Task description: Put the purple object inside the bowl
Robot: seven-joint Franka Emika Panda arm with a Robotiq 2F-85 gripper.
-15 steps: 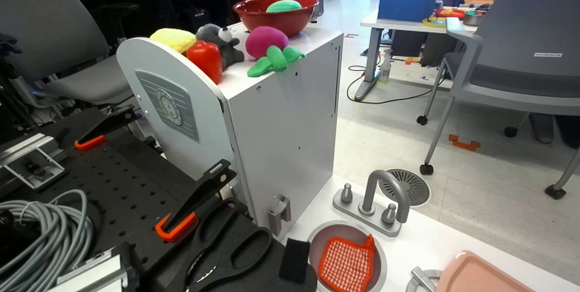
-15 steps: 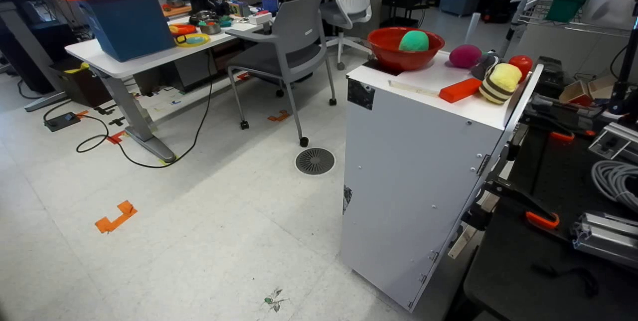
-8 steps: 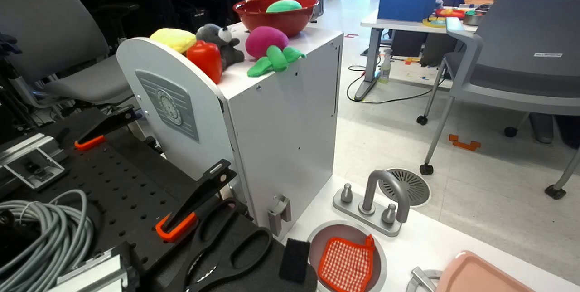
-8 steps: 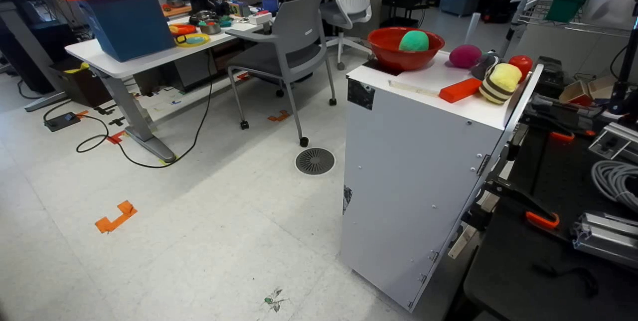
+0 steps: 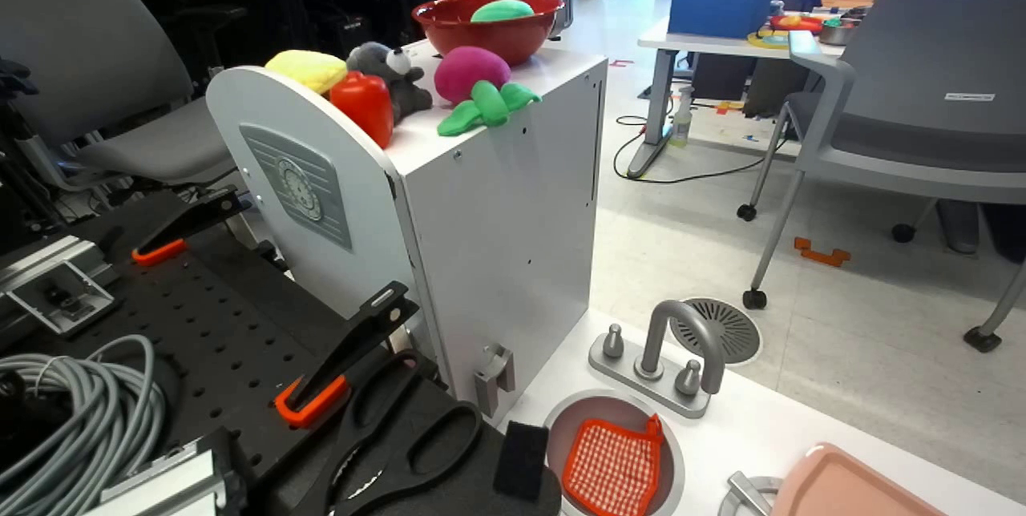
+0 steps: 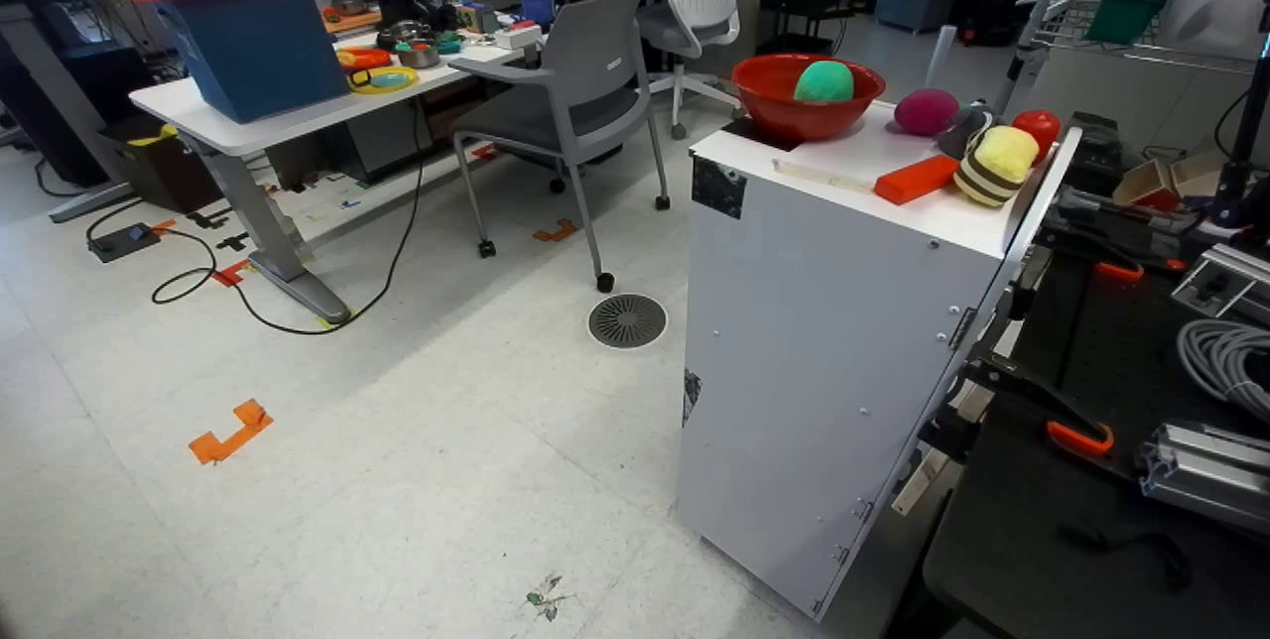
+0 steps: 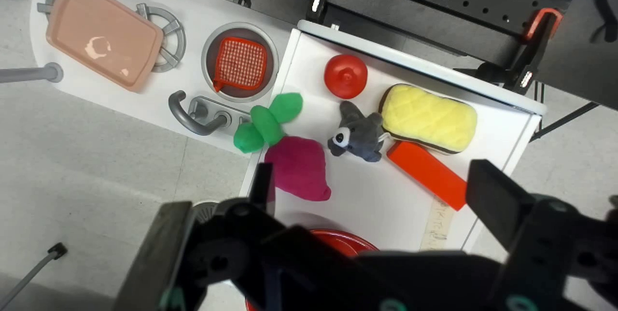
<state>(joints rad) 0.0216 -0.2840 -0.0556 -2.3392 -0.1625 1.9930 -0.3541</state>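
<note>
Your gripper point(image 7: 372, 183) is spread wide w/ nothing held. Magenta plush beet point(image 7: 300, 168) lies on the white cabinet point(image 7: 367, 202), near the red bowl point(image 5: 521, 39), not in it. Prob. best: center over its round body, clear of the gray plush animal point(image 7: 358, 133), descend straight & squeeze gently.

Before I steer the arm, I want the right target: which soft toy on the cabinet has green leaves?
The magenta toy, outside the red bowl; its green leaves set it apart from the grey toy and the yellow toy, which show none.
</note>
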